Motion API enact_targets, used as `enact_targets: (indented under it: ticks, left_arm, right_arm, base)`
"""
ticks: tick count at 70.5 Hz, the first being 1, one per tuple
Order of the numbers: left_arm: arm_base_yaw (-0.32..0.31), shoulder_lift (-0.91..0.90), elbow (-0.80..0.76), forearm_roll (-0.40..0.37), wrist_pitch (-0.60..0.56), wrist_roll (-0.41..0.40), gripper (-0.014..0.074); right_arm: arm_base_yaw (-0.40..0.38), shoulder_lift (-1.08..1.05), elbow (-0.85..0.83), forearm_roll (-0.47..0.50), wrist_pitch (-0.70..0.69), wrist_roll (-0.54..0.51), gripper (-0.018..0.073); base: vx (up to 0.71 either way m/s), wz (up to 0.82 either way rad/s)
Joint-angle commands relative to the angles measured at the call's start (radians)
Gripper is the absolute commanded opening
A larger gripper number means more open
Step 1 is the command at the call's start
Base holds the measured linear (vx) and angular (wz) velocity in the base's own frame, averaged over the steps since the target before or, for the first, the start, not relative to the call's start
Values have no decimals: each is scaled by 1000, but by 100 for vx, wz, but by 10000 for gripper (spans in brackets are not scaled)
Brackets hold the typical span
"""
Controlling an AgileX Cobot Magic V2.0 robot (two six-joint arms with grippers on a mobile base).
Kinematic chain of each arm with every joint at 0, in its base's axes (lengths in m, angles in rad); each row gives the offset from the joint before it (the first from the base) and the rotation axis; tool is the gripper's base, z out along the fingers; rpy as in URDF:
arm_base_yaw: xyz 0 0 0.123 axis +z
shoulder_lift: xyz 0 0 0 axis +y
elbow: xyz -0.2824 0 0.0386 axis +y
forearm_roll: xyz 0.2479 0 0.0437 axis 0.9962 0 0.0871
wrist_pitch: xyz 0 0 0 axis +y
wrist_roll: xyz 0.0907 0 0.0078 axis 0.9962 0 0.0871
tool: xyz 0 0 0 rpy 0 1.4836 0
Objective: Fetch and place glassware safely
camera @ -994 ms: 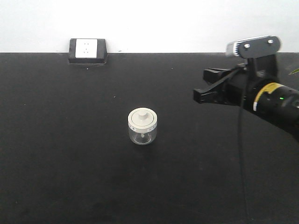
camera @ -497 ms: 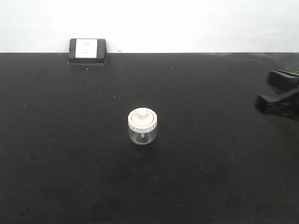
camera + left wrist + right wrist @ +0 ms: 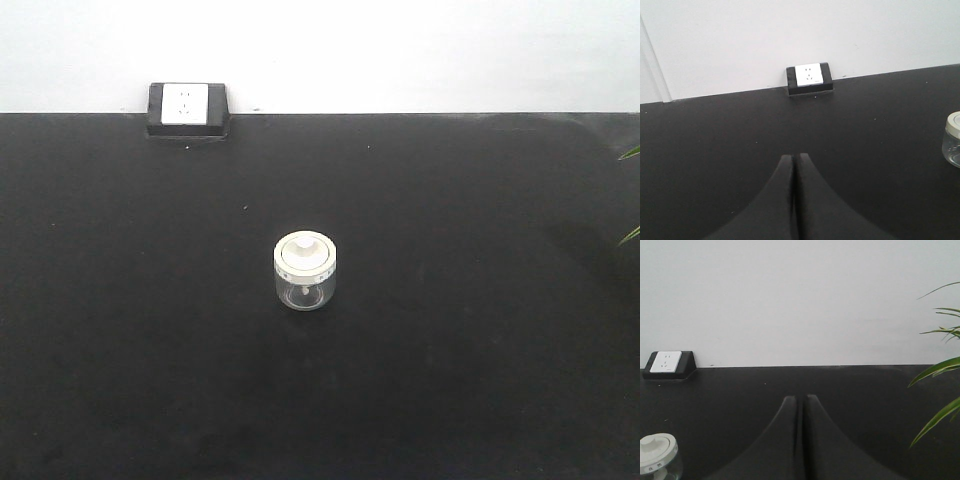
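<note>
Both claws, left (image 3: 794, 172) and right (image 3: 801, 412), sit pressed together and empty; I read jar (image 3: 305, 270) upright mid-desk (image 3: 150, 350), lid on, placed apart for safety.

A black table (image 3: 150, 380) meets a plain white wall (image 3: 400, 50) — socket box (image 3: 187, 108) at the join, green leaves (image 3: 940, 370) rightward.

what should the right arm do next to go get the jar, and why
Probably open the right gripper and swing it left toward the jar. Its fingers are pressed together, and the jar stands upright, lid on, alone on the black table, at the lower left edge of the right wrist view.
</note>
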Motion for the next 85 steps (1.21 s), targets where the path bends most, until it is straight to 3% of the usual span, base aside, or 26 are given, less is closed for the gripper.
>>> enact_targets:
  ticks: [1, 28, 85]
  left_arm:
    - [-6, 11, -24, -6, -71, -3, -7]
    - [-6, 11, -24, -6, -71, -3, -7]
    - [-6, 11, -24, -6, -71, -3, -7]
  right_arm:
    - [-6, -67, 13, -20, -17, -9, -3]
    - [-6, -252, 93, -22, 86, -9, -3]
    - [-6, -253, 93, -30, 111, -12, -3]
  base:
    - [0, 0]
    - [0, 0]
    - [0, 0]
